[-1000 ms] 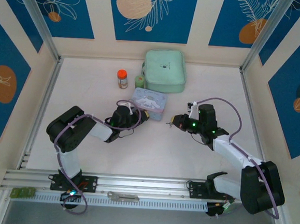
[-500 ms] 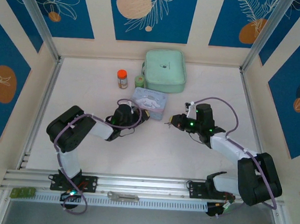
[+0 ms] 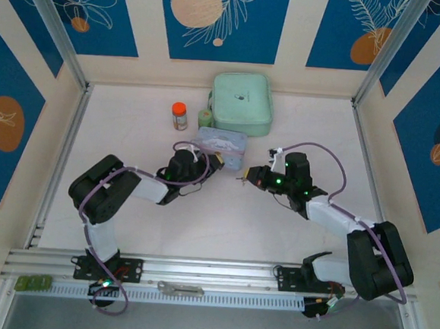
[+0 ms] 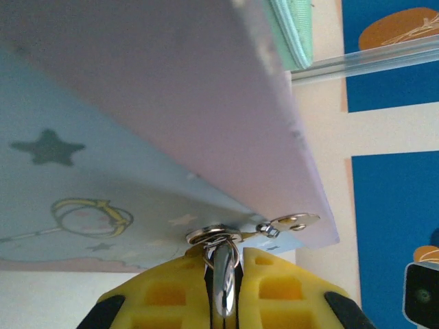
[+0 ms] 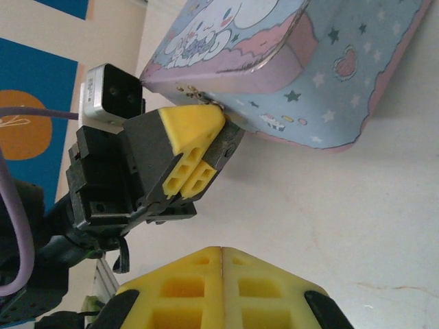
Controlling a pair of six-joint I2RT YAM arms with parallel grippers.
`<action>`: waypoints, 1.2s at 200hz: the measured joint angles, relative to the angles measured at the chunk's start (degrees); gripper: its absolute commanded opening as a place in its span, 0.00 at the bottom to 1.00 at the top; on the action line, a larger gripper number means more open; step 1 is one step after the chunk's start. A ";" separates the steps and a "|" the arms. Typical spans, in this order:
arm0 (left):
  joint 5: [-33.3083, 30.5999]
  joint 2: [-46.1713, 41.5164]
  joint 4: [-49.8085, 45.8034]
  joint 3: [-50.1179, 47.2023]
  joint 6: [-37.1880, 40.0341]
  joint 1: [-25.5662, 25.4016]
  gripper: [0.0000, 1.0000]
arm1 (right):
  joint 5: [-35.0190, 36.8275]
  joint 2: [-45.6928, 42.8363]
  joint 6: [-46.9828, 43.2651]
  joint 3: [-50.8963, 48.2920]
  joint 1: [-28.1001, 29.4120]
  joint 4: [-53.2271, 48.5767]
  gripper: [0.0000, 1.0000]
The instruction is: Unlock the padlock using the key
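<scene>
The pale blue tin (image 3: 223, 145) stands tilted, its front (image 4: 158, 89) facing the left wrist camera. My left gripper (image 3: 210, 164) is shut on the padlock (image 4: 224, 277), a small shiny metal piece hanging by a ring at the tin's hasp (image 4: 295, 221). In the right wrist view the left gripper's fingers (image 5: 194, 134) press against the tin's front (image 5: 302, 62). My right gripper (image 3: 249, 177) hovers just right of the tin, fingers (image 5: 185, 281) pressed together. The key (image 3: 240, 179) shows as a tiny sliver at their tip, pointing toward the padlock; the right wrist view hides it.
A mint green case (image 3: 242, 104) lies behind the tin. A small jar with an orange lid (image 3: 179, 115) and a little green object (image 3: 204, 118) stand to its left. Aluminium rails (image 3: 60, 159) frame the white table.
The tin has tipped up on its far edge as the left gripper pulled at the padlock. The right gripper has crept a little left toward the tin.
</scene>
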 measured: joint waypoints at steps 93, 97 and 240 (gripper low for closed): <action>-1.99 0.11 4.96 2.27 -7.69 -3.48 0.00 | 4.57 7.21 13.29 -4.33 3.19 19.41 0.00; -2.10 0.11 5.03 2.27 -7.98 -3.58 0.00 | 4.96 7.26 13.55 -4.35 3.21 20.02 0.00; -4.81 1.64 9.81 1.27 -11.54 -4.22 0.00 | 13.14 8.35 14.51 -6.38 3.13 31.58 0.00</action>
